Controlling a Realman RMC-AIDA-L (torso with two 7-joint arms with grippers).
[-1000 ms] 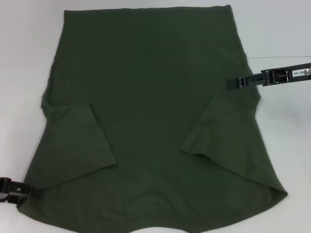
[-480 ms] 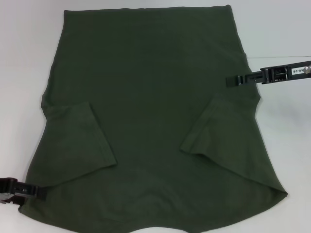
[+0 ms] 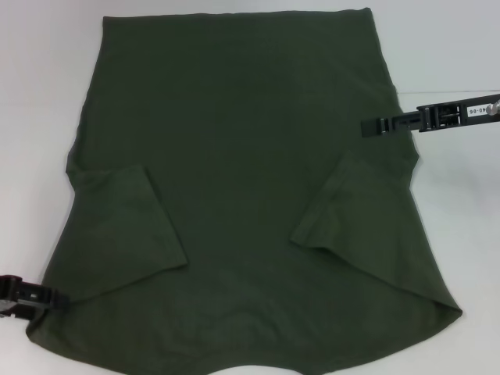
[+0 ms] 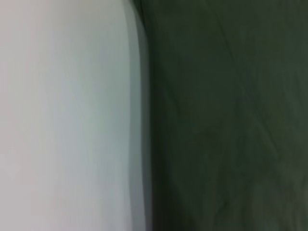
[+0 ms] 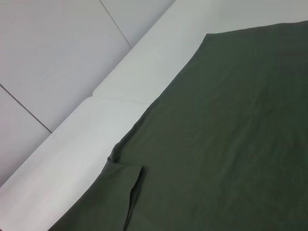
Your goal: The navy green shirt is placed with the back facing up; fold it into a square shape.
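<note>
**newb_folder:** So where's everything sitting right now?

**rig_vet:** The navy green shirt is spread plain side up across the white surface and fills most of the head view. Both sleeves are already flapped inward onto the body, one at lower left, one at centre right. The left gripper is down in the lower left corner of the frame, its tip right at the shirt's side edge near the bottom. The right gripper comes in from the right edge, upper middle, tip lying over the cloth just inside that side. Honestly, the right one isn't pinched on fabric, but you can't tell from any view how far apart its jaws are, or whether the left set is apart or pinched on fabric, so don't assume you've got a grip there.

**newb_folder:** And the step itself?

**rig_vet:** Looks to me like you're setting up a side fold. My advice: confirm each gripper actually has only the top-edge layers before you lift. The knit looks soft, so it'll probably sag and drag if one arm leads. Lift both together, keep the edge taut between them, and carry it straight across so the crease runs parallel to the far side. Watch the tucked sleeves, they could flop back out. The right wrist view shows one sleeve's edge lying loose, so go gently there.
</note>
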